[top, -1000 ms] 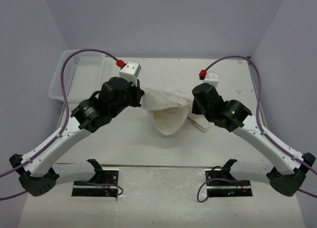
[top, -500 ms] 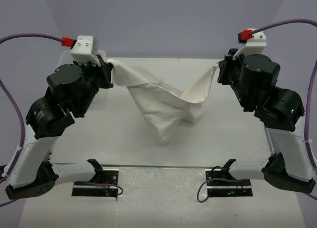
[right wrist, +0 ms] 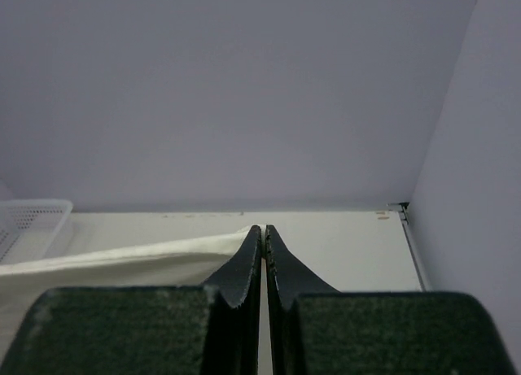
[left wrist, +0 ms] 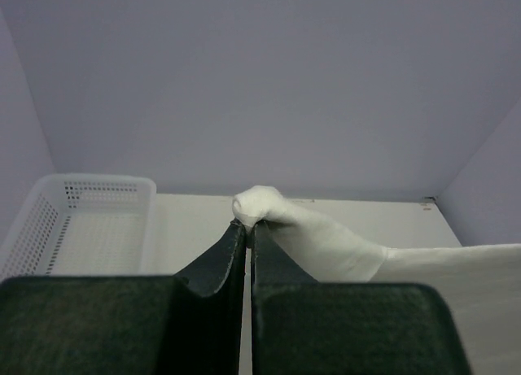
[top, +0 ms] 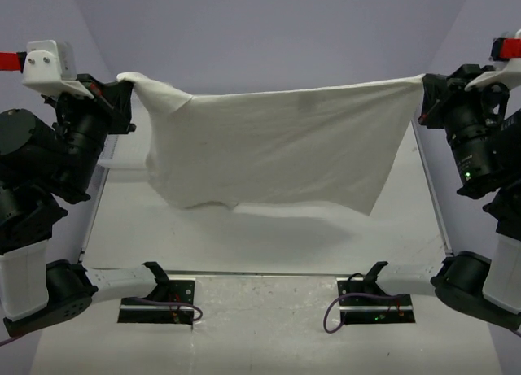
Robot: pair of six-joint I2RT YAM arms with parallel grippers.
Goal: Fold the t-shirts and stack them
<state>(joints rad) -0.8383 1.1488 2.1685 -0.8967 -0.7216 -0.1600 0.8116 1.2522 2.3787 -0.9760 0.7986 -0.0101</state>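
**Shirt spread in mid-air.** You are holding one cream, wrinkled cotton t-shirt [top: 277,147] stretched between the two arms, hanging above the pale tabletop [top: 269,245]. The left claw [left wrist: 247,224] is pinching a bunched corner, its jaws closed on the cloth. The right claw [right wrist: 263,228] is clamping the opposite corner in the same way. You are probably pulling the top edge taut so the cloth hangs flat for laying down and folding. The shirt is hiding the far tabletop, and its sleeves and neckline are hard to make out. The white plastic mesh basket [left wrist: 98,220] is showing clearly only in the wrist views, cut off at the frame edge.
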